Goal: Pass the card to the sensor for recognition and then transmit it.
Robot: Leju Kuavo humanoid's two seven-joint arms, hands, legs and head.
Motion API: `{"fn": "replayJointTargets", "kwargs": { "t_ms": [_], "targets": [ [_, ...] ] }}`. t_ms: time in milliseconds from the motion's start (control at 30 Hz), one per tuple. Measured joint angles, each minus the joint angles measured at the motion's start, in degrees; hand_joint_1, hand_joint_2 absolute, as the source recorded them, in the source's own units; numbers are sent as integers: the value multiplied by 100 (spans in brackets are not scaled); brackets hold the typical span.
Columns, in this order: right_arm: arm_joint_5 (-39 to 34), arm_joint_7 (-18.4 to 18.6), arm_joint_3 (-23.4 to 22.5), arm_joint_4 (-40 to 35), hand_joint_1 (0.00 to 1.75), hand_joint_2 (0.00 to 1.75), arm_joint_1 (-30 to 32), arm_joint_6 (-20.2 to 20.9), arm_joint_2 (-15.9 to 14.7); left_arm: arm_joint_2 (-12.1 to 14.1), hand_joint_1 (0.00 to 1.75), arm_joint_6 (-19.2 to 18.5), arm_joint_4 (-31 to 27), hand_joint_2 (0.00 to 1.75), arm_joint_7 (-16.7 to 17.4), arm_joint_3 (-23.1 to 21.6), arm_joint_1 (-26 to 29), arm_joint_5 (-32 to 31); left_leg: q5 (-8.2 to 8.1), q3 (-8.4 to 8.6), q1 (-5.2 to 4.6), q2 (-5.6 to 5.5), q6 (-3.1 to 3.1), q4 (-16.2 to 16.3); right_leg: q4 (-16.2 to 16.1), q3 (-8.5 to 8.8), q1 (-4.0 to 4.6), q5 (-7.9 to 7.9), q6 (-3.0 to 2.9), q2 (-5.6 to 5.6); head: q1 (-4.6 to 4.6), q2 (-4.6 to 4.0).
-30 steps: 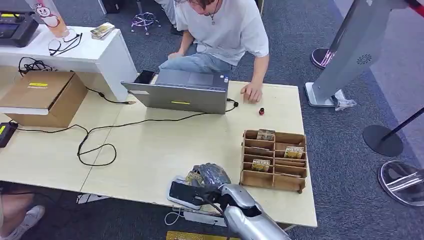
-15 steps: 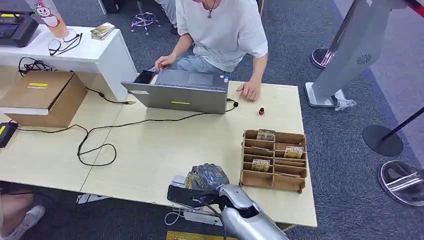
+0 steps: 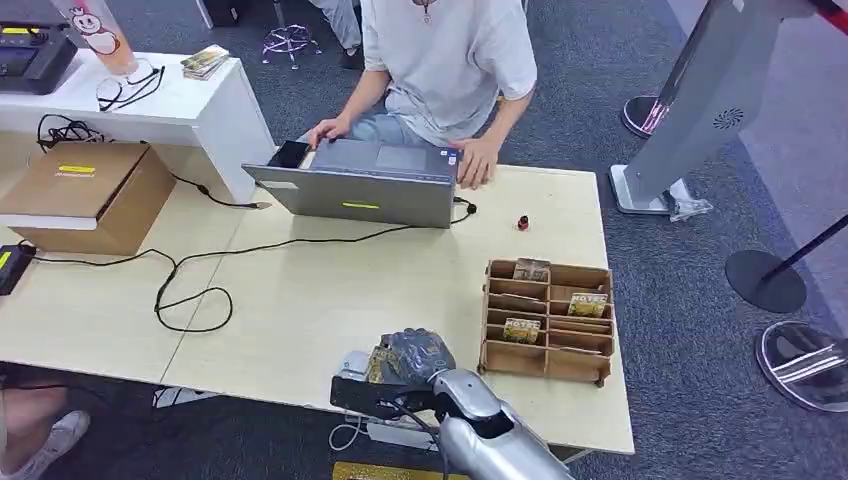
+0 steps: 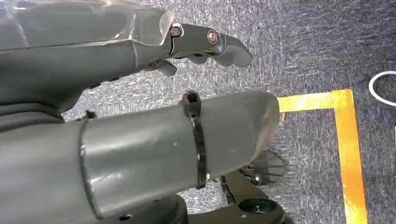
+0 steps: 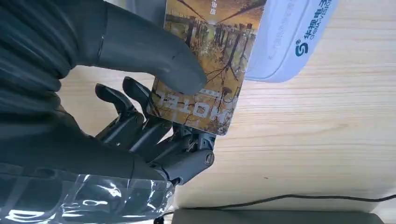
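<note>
At the near edge of the table [image 3: 300, 300], the right hand [image 3: 415, 355] pinches the card [image 5: 205, 70] between thumb and fingers, holding it over the white sensor [image 5: 292, 37]. Right of it stands a wooden card rack [image 3: 548, 320]. Over grey carpet, the left hand [image 4: 140, 116] holds nothing, fingers apart.

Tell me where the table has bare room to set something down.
Bare wood lies between the laptop and the wooden card rack, right of the black cable loop. It is crowded at the near edge, where the right hand holds a card over the sensor.
</note>
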Motion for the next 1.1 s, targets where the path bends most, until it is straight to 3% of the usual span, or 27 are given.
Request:
{"fn": "replayJointTargets", "kwargs": {
  "t_ms": [1100],
  "targets": [
    [260,-39,24,44,175,175,-3,-118,48,4,0,-26,0,0,-13,-2,4,26,0,0,0,0,0,0,0,0,0,0,0,0,2,0]
  ]
}}
